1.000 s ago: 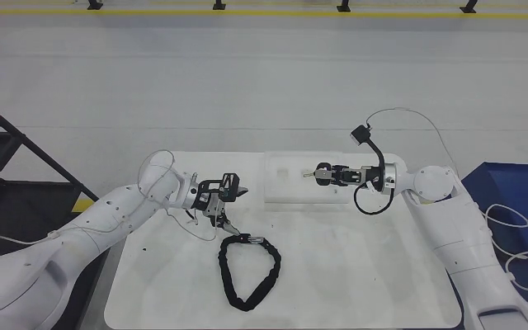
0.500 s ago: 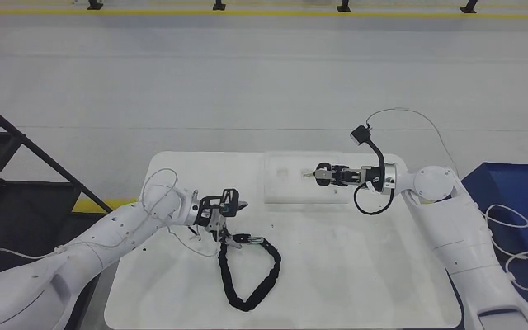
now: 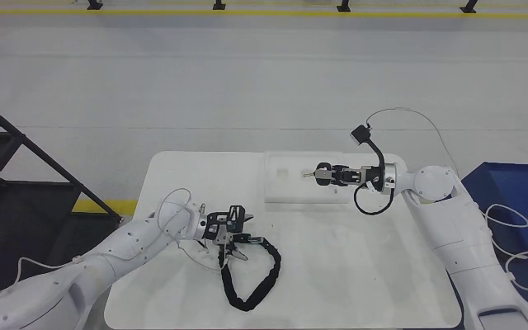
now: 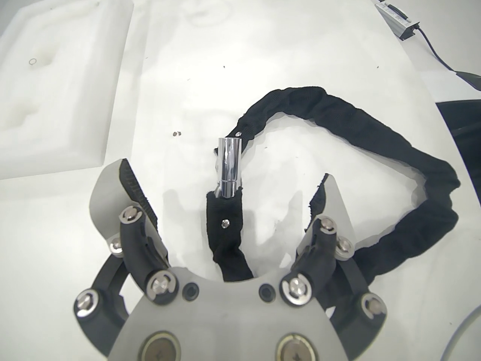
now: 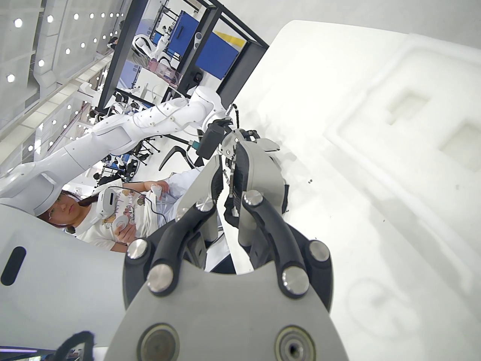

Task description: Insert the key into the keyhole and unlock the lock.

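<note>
Your left end effector point(image 4: 225, 176) is hanging open around the lock point(image 4: 338, 110) on the desk point(image 3: 371, 264).
Left wrist view is showing its barrel point(image 4: 228, 167) between the fingers point(image 4: 129, 182); top view is showing your right end effector point(image 3: 317, 174) pinching the key point(image 3: 308, 174).

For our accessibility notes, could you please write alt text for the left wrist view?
The left end effector, open, straddles a chain lock's chrome cylinder on the white table. The black fabric-sleeved chain loops away from it, and a white foam tray lies beside.
</note>
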### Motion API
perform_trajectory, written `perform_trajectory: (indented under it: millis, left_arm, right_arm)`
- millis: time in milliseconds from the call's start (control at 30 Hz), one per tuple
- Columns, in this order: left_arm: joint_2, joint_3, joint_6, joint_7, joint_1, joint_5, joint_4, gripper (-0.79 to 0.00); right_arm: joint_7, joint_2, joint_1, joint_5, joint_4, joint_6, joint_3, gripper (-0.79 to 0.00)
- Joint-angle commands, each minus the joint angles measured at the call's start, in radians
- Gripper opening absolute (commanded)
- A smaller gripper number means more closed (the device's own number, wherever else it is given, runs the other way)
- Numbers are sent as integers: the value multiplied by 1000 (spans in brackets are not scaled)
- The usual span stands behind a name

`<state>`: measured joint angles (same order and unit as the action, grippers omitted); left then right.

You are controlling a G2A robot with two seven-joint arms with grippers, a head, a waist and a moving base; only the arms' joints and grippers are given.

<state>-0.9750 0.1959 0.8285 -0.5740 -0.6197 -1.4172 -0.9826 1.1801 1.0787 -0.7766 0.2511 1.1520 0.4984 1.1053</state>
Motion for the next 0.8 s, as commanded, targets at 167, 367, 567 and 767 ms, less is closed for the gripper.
perform_trajectory:
  millis: [167, 367, 567, 767]
  left_arm:
    - [-22, 7, -22, -35, -11, -70, 28, -77]
    - [-37, 17, -24, -55, -18, -103, 53, -320]
    - [-53, 25, -14, -49, -23, -127, 74, -394]
    - [-74, 33, 0, -22, -26, -136, 93, -413]
  right_arm:
    - [0, 0, 0, 0, 0, 0, 0, -785]
    - [0, 0, 0, 0, 0, 0, 0, -785]
    - [0, 0, 0, 0, 0, 0, 0, -785]
    - [0, 0, 0, 0, 0, 0, 0, -785]
